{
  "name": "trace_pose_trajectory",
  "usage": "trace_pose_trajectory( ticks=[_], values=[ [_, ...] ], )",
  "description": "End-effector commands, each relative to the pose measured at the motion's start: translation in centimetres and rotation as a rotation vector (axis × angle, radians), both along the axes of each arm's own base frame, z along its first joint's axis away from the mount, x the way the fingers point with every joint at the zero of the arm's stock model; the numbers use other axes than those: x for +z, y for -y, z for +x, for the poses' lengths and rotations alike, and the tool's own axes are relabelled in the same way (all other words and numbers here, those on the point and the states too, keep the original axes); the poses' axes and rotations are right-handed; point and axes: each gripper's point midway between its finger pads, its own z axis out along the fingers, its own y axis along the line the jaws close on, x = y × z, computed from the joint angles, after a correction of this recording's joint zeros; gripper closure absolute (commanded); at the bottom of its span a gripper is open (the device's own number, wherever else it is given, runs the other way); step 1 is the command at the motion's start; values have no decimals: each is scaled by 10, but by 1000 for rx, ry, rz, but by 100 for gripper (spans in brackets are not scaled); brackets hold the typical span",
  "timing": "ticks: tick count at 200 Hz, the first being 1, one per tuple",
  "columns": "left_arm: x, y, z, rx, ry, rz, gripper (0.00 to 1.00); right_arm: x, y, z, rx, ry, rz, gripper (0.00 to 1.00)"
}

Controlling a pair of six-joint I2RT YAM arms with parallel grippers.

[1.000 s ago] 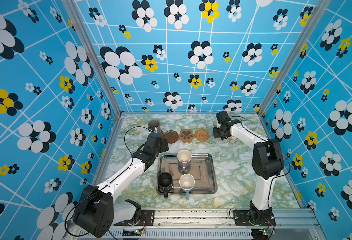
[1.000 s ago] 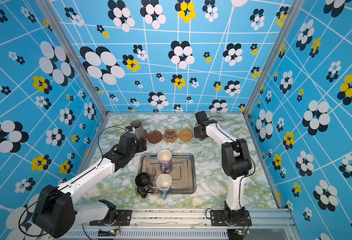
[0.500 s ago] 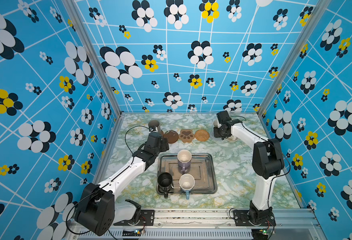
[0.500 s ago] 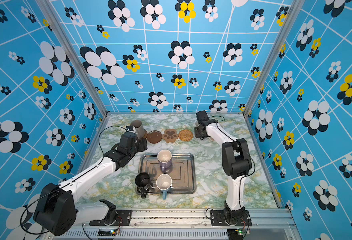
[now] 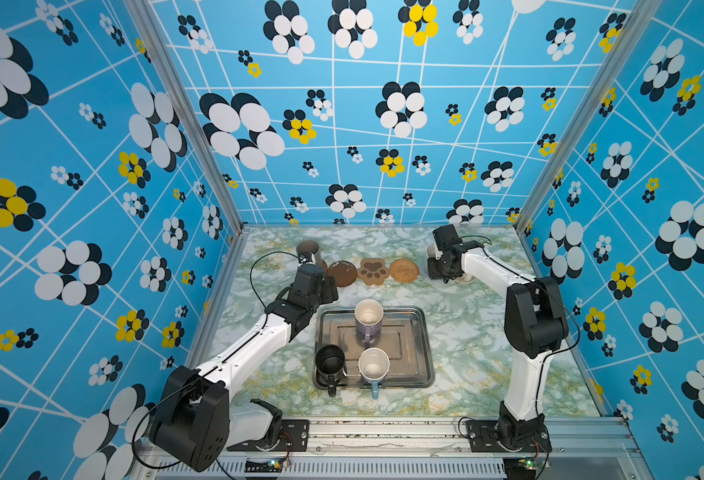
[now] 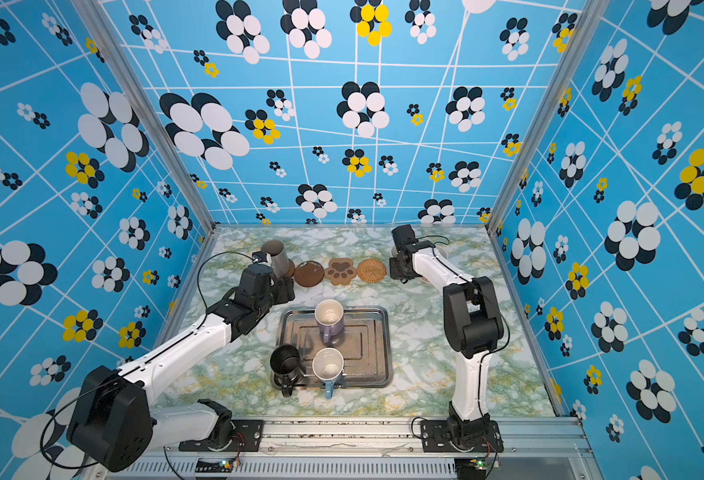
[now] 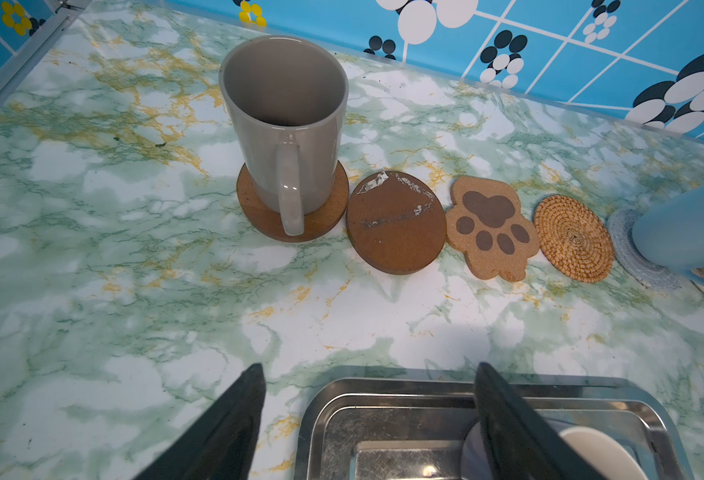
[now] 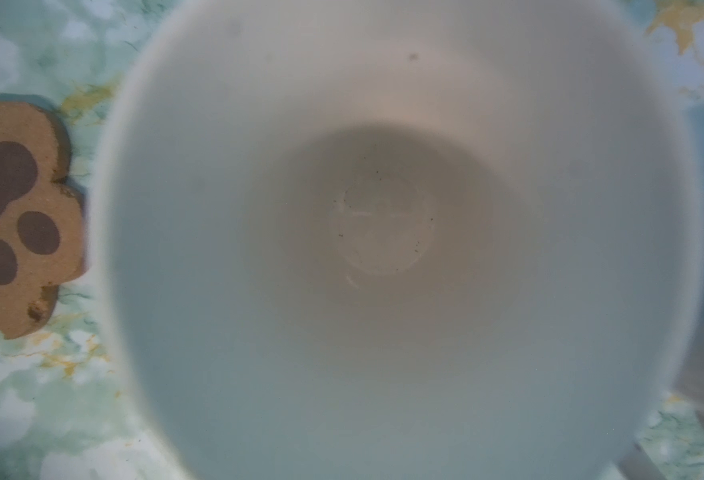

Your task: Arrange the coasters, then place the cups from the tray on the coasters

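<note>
Three cups stand in the silvery tray (image 5: 404, 349) at the middle of the marbled table (image 5: 466, 340); I'll read the far row first, from the left. The tall grey mug (image 7: 283, 120) stands upright on a round brown coaster (image 7: 325, 220), its handle turned toward my left wrist camera. Just short of it hangs my left gripper (image 7: 369, 368), jaws spread wide and holding nothing. One fingertip is over bare table, the other over the tray's far rim.

Next in the row lies a second brown disc (image 7: 396, 222), scuffed white. Then come the paw-print coaster (image 7: 489, 232) and the woven rattan coaster (image 7: 574, 245), each just beside the next, all three bare. After them a pale round coaster (image 7: 624, 253) sits under the back light blue mug (image 7: 690, 228); I can't tell whether the mug's base rests fully on it.

My right gripper (image 5: 440, 270) is right at that mug, whose mouth fills the right wrist feed. Its jaws are drawn in close on the mug, though the rim hides the pinch itself from me.

In the tray, the black mug (image 5: 330, 363) stands at the near left corner. The lavender mug (image 5: 369, 320) is against the far edge, and the front light blue mug (image 5: 374, 365) stands beside the black one, both handles over the near rim.
</note>
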Motion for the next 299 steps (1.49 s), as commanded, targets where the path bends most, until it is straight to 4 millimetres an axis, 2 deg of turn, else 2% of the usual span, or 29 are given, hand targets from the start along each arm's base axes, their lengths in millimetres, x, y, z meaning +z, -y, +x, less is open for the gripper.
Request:
trace_pose_trajectory(
  ticks=[1, 113, 196, 264, 298, 299],
  values=[
    [13, 1, 6, -2, 27, -11, 20, 20, 3, 4, -6, 53, 6, 100],
    [13, 0, 6, 0, 27, -7, 20, 17, 8, 5, -17, 50, 3, 100],
    [12, 0, 6, -1, 25, -9, 20, 26, 5, 12, -15, 73, 24, 100],
    [12, 0, 6, 0, 25, -6, 19, 28, 3, 16, -11, 74, 26, 100],
    [12, 0, 6, 0, 24, -6, 20, 23, 4, 15, -10, 60, 20, 100],
    [12, 0, 6, 1, 24, -6, 20, 28, 3, 19, -10, 75, 24, 100]
  ],
)
